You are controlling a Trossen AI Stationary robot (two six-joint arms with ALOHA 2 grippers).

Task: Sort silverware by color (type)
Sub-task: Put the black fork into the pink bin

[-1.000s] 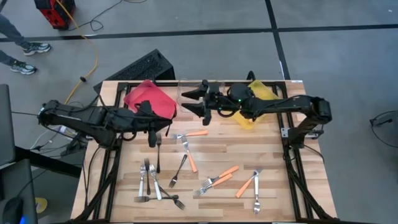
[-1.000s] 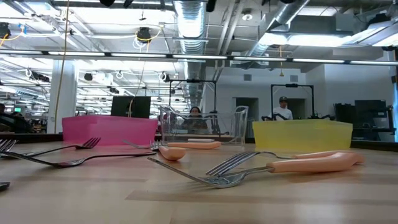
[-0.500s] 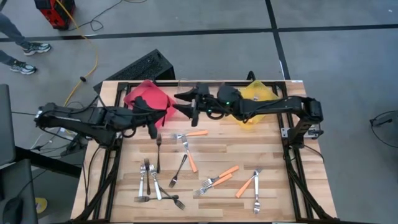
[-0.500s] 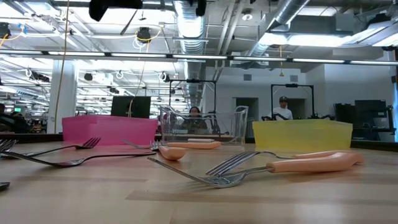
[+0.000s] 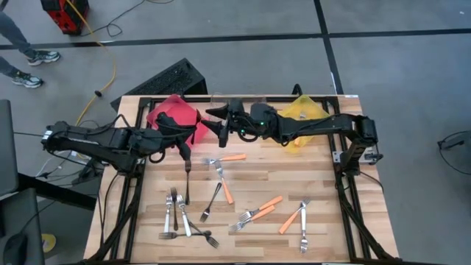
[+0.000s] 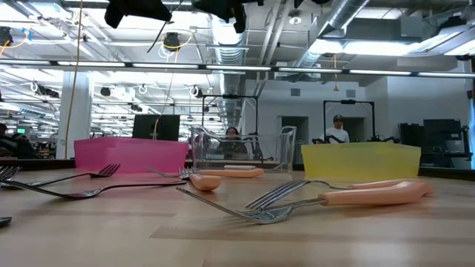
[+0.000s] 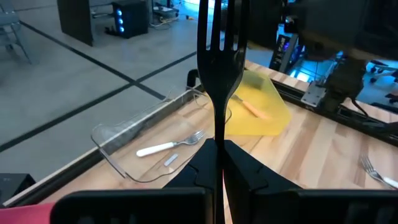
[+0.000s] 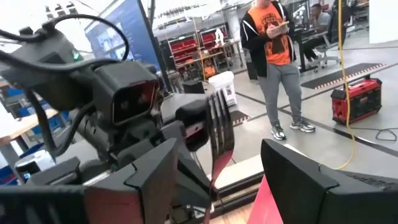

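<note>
Risk lies in the handover zone: the left gripper [image 7: 217,158], pinched on a slim black fork [image 7: 219,68] held upright above the red bin [image 5: 171,112], sits close to the right gripper [image 5: 221,121], whose fingers spread wide and hold nothing. Smooth metal could slip. Forks remain scattered on the wooden worktop [image 5: 331,213].

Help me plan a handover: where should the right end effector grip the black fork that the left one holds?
Probably the bare neck just under the tines of the black fork, which sticks out beyond the left end effector clamped on its handle. The open right end effector faces it, so come straight in, fingers either side of the narrow stem.
</note>
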